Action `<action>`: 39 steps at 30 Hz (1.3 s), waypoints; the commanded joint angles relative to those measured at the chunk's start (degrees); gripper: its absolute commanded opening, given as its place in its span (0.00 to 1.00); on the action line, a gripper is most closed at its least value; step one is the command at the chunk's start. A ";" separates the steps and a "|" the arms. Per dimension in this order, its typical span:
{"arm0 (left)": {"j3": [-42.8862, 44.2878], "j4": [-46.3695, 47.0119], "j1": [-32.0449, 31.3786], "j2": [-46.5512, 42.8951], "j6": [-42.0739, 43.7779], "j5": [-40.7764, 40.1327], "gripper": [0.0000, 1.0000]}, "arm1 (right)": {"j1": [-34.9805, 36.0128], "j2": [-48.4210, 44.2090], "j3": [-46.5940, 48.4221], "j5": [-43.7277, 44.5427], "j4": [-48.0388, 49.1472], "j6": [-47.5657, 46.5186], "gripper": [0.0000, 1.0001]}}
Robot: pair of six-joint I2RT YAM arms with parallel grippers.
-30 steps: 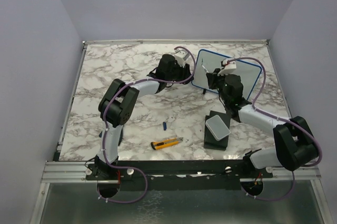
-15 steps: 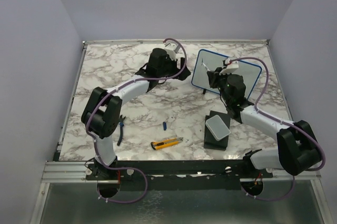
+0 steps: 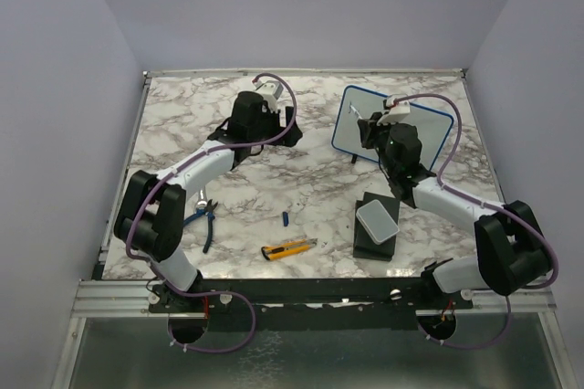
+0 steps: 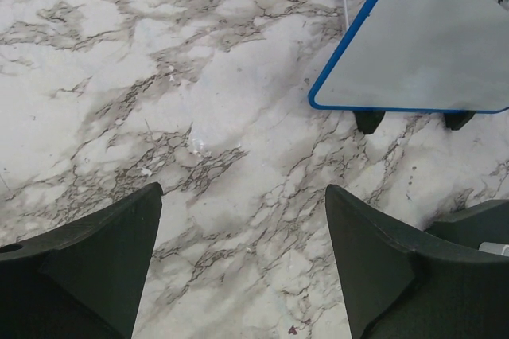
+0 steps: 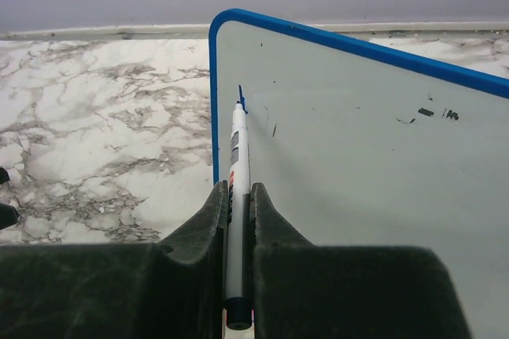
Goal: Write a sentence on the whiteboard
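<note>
Where the top view sets the whiteboard point(image 3: 440, 133) upright at the bench's point(image 3: 228, 190) far right, I see the right claw point(image 3: 372, 129) at its face and the left claw point(image 3: 290, 130) well apart. On the left wrist, that claw gapes wide, with the board ahead to the right. Only the right wrist shows its claw clamping a marker point(image 5: 237, 156), the tip on a short blue stroke point(image 5: 242, 99).

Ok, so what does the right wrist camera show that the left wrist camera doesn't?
Only the right wrist view shows the right pincer shut on the white marker, and some small dark marks further right on the board. Only the left wrist view shows the left pincer up close, open over bare marble, and the board's black feet. Both show the whiteboard with its blue frame, the short blue stroke at the marker tip, part of the marker, and the marble table.
</note>
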 commanded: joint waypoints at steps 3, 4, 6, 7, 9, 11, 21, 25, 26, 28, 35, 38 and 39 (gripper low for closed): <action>-0.51 -1.58 1.19 -1.77 0.95 -2.02 0.85 | 0.42 1.28 1.23 1.57 -0.14 -0.74 0.00; -0.46 -1.58 1.28 -1.70 0.93 -2.05 0.85 | 0.39 1.50 1.32 1.85 -0.15 -0.80 0.00; -0.55 -1.58 1.44 -1.77 0.95 -2.02 0.85 | 0.41 1.86 1.39 2.53 -0.28 -0.71 0.00; -0.65 -1.58 1.55 -1.96 0.92 -2.08 0.85 | 0.43 2.04 1.47 2.84 -0.33 -0.69 0.00; -0.84 -1.58 1.70 -2.11 0.91 -2.32 0.85 | 0.41 2.24 1.49 3.39 -0.27 -0.69 0.00; -0.94 -1.58 1.82 -2.34 0.90 -2.37 0.85 | 0.40 2.25 1.38 4.16 -0.35 -0.72 0.00; -0.94 -1.52 1.99 -2.90 0.65 -2.30 0.85 | 0.42 -0.30 -0.33 6.90 -1.46 -0.49 0.00; -0.94 -1.49 2.09 -3.40 0.75 -2.43 0.85 | 0.42 -1.35 -1.23 7.70 -1.72 -0.48 0.00; -1.01 -1.49 2.09 -3.44 0.75 -2.38 0.85 | 0.43 -1.55 -1.33 7.81 -2.02 -0.33 0.00; -1.03 -1.49 2.07 -3.68 0.77 -2.39 0.85 | 0.42 -1.76 -1.62 7.54 -2.28 -0.32 0.00; -1.12 -1.49 2.18 -3.95 0.92 -2.63 0.85 | 0.37 -3.89 -3.03 1.42 -0.43 -2.01 0.00; -1.19 -1.49 2.24 -3.97 0.91 -2.62 0.85 | 0.39 -5.59 -3.73 0.52 0.04 -2.13 0.00; -1.19 -1.49 2.27 -3.93 0.94 -2.66 0.85 | 0.42 -5.99 -3.88 0.51 0.24 -2.30 0.00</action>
